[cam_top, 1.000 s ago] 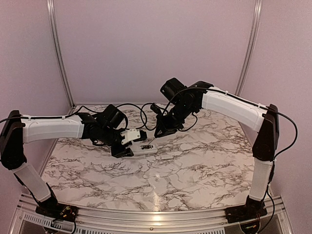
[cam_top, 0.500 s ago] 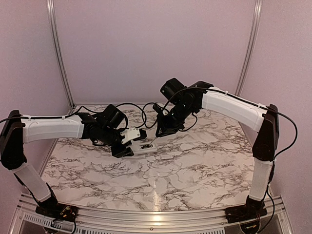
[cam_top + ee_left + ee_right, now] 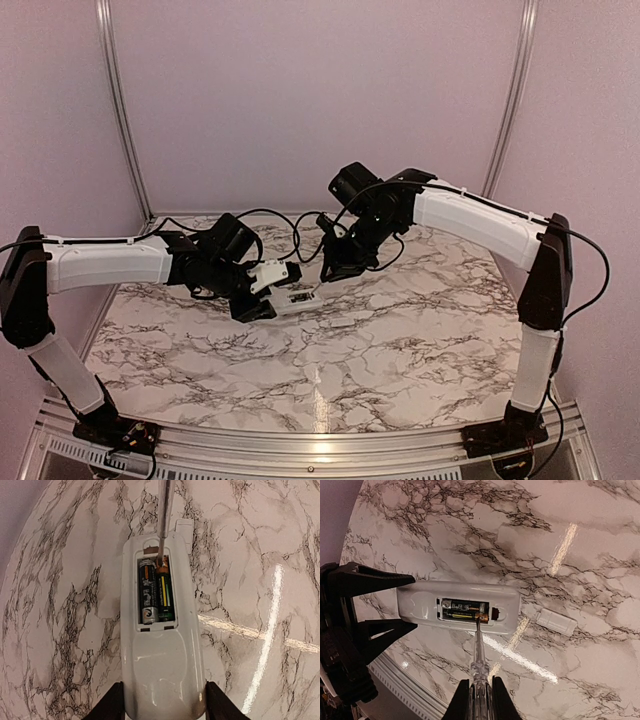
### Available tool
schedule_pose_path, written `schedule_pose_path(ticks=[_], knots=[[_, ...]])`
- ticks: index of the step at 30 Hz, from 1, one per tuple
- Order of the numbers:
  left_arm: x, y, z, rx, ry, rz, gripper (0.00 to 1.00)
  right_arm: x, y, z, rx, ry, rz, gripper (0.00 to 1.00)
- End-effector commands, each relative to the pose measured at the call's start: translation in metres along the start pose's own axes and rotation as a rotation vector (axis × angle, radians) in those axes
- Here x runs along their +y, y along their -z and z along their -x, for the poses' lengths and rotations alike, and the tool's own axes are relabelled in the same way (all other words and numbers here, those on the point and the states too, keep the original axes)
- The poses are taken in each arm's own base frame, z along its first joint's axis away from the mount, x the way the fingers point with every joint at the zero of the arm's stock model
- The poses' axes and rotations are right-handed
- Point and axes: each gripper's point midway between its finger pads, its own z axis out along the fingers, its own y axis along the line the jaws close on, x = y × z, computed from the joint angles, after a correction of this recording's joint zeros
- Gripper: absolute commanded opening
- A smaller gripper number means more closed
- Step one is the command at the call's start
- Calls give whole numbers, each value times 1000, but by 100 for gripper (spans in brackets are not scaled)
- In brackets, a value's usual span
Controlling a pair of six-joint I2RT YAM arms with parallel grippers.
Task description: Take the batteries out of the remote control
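The white remote control (image 3: 162, 675) lies back side up just above the marble table, its battery compartment open. My left gripper (image 3: 164, 700) is shut on the remote's near end, one finger on each long side. Two dark batteries (image 3: 148, 592) lie side by side in the compartment. My right gripper (image 3: 480, 695) is shut on a clear-handled screwdriver (image 3: 479, 655). Its tip rests at the copper-coloured end of one battery (image 3: 481, 616). In the top view the left gripper (image 3: 262, 295) and the right gripper (image 3: 335, 265) meet over the remote control (image 3: 297, 298).
A small flat white plate (image 3: 556, 621) lies on the table just beyond the remote's far end, also in the left wrist view as the plate (image 3: 184, 530). Black cables (image 3: 290, 235) loop behind both wrists. Walls close the table at the back and sides.
The right gripper with the screwdriver has edged slightly right and down toward the remote. The left arm and the remote have barely moved.
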Motion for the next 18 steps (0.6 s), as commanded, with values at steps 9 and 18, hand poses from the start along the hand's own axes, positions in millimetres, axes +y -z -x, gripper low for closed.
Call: schedule_pose_path(ticks=[9, 18], knots=[[11, 18, 32, -114, 22, 42, 11, 6, 5, 7, -40, -10, 11, 0], [13, 25, 39, -156, 48, 54, 11, -2, 0, 5, -34, -52, -27, 0]])
